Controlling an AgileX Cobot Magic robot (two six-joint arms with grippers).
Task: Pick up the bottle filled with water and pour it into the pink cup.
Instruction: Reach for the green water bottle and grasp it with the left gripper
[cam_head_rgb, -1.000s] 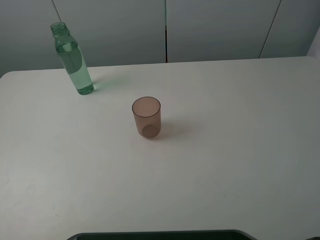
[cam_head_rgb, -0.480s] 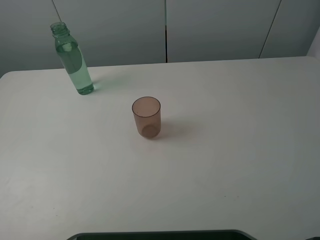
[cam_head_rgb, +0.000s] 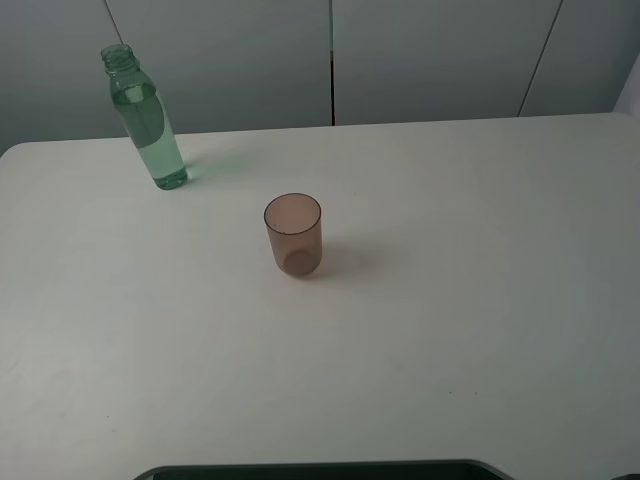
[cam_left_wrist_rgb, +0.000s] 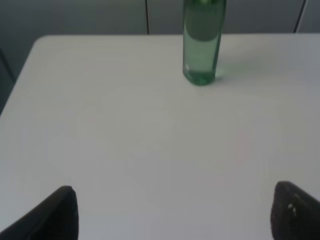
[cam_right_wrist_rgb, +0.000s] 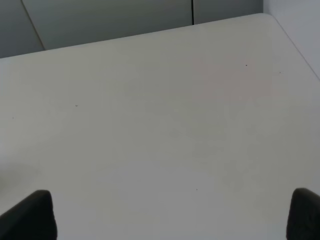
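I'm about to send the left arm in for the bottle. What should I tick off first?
1. The bottle stands upright on the table, near its far left edge: ok.
2. The bottle has no cap and there is water inside: ok.
3. The pink cup is upright, mouth up, well apart from the bottle: ok.
4. The left jaws stand wide apart with nothing between them: ok.
5. The bottle is ahead of the left jaws, with only bare table in between: ok.
6. The right jaws stand wide apart, with only bare table in their view: ok.
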